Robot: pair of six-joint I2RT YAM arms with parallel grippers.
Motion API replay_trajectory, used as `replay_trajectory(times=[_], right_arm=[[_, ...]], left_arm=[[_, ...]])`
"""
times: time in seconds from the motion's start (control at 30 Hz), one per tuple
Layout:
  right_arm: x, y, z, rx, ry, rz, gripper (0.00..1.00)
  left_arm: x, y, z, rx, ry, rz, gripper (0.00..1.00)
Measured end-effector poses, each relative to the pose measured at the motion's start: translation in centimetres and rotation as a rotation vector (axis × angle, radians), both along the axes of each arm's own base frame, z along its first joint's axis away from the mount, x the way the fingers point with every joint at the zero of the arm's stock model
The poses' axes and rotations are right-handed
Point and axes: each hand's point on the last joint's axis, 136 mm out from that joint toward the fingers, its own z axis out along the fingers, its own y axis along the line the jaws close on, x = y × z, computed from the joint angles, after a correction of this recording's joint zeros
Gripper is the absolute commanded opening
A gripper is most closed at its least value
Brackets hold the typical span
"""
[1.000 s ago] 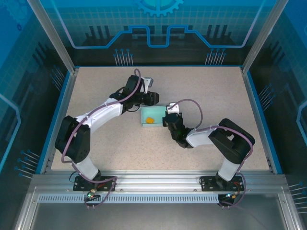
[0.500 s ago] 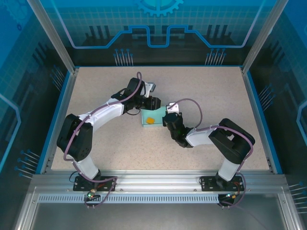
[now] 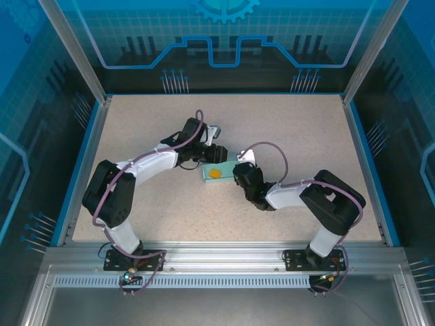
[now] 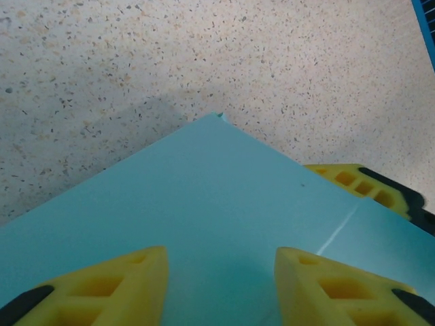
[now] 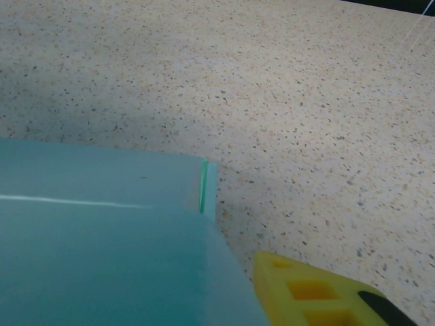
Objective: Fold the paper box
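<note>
Paper box (image 3: 219, 171) lying on bench (image 3: 306, 136) between both arms, long axis roughly left-right; left jaws spread over far-left edge, right jaws at right end, cannot tell state.

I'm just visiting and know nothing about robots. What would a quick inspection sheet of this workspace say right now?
Surface: speckled beige table, no marks seen.
Job's things: pale blue paper box mid-table, lying askew.
Clutter: small orange block on the box.
Grippers: left gripper, fingers apart over the box; right gripper at the box's right edge, open or shut unclear.
Cables: purple cables looped clear of the box.
Surroundings: blue panels and metal frame around the table.
</note>
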Motion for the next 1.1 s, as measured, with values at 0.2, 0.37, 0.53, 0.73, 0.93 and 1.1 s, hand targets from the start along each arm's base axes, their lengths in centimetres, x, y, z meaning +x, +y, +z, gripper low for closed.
replay_trajectory(times=[0.2,0.37,0.53,0.73,0.93,1.1], right_arm=[[-1.8,-0.2,1.3,0.002,0.010,0.035,0.39],[-3.0,-0.5,2.8,0.000,0.023,0.063,0.42],[-4.6,-0.9,5.5,0.026,0.020,0.110,0.46],[-5.9,-1.1,8.0,0.048,0.043,0.168,0.50],[-4.3,-0.3,10.8,0.109,0.088,0.199,0.52],[-1.8,-0.6,9.8,0.142,0.176,0.175,0.55]], left_arm=[[0.1,0.1,-0.7,0.012,0.000,0.011,0.47],[0.3,0.1,-0.9,0.014,-0.007,0.017,0.47],[0.5,0.1,-1.0,0.012,-0.015,0.019,0.47],[0.5,0.1,-1.4,0.011,-0.017,0.030,0.47],[-0.2,0.1,-2.7,0.027,-0.011,0.042,0.47],[-0.4,-0.2,-3.0,0.039,-0.027,0.043,0.47]])
